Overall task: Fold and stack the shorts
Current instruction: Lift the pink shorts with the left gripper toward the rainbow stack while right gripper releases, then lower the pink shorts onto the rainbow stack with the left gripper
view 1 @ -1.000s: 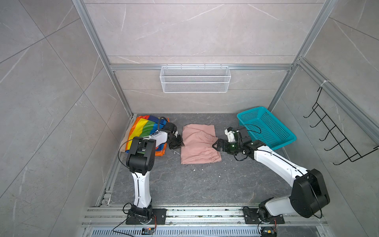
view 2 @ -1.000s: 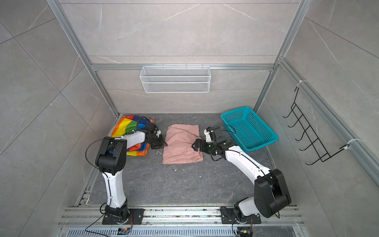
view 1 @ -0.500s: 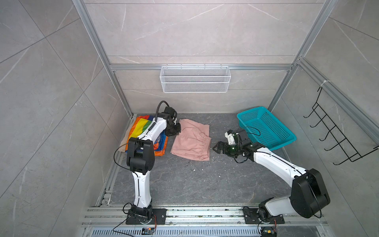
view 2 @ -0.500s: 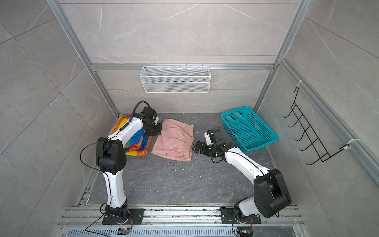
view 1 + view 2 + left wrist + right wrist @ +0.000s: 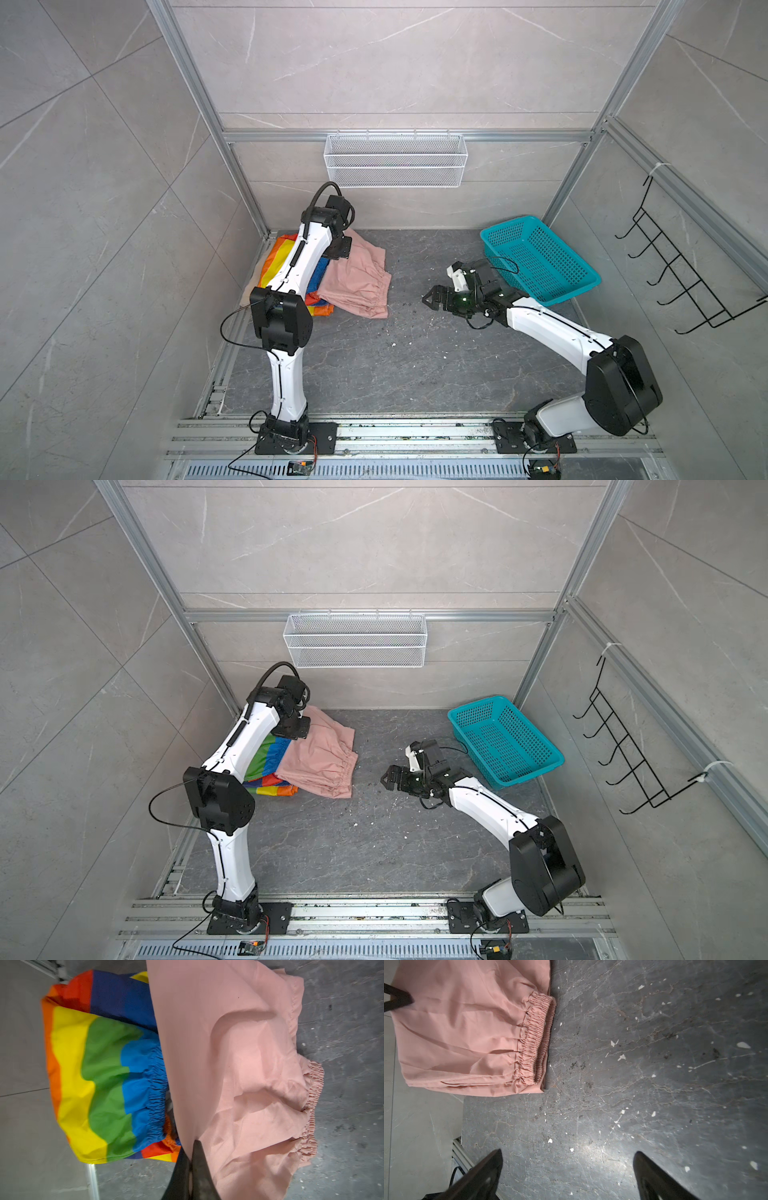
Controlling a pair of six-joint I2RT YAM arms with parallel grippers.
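The folded dusty pink shorts (image 5: pixel 357 278) (image 5: pixel 320 758) lie on the dark floor, their left part raised and overlapping the rainbow-striped shorts (image 5: pixel 276 266) (image 5: pixel 266 762) by the left wall. My left gripper (image 5: pixel 190 1147) (image 5: pixel 338 249) is shut on the pink shorts' edge (image 5: pixel 239 1064), holding it above the rainbow shorts (image 5: pixel 93 1084). A beige strip (image 5: pixel 246 296) peeks from under the rainbow shorts. My right gripper (image 5: pixel 568 1153) (image 5: pixel 430 297) hangs open over bare floor, to the right of the pink waistband (image 5: pixel 535 1036) and apart from it.
A teal perforated basket (image 5: pixel 540 262) (image 5: pixel 505 739) stands at the back right, just behind my right arm. A white wire basket (image 5: pixel 395 160) hangs on the back wall. A black hook rack (image 5: pixel 685 270) is on the right wall. Pale crumbs dot the floor.
My left gripper has lifted and pulled the pink shorts leftward, so they now partly cover the rainbow shorts. My right gripper, earlier at the pink shorts' right edge, now stands apart from them.
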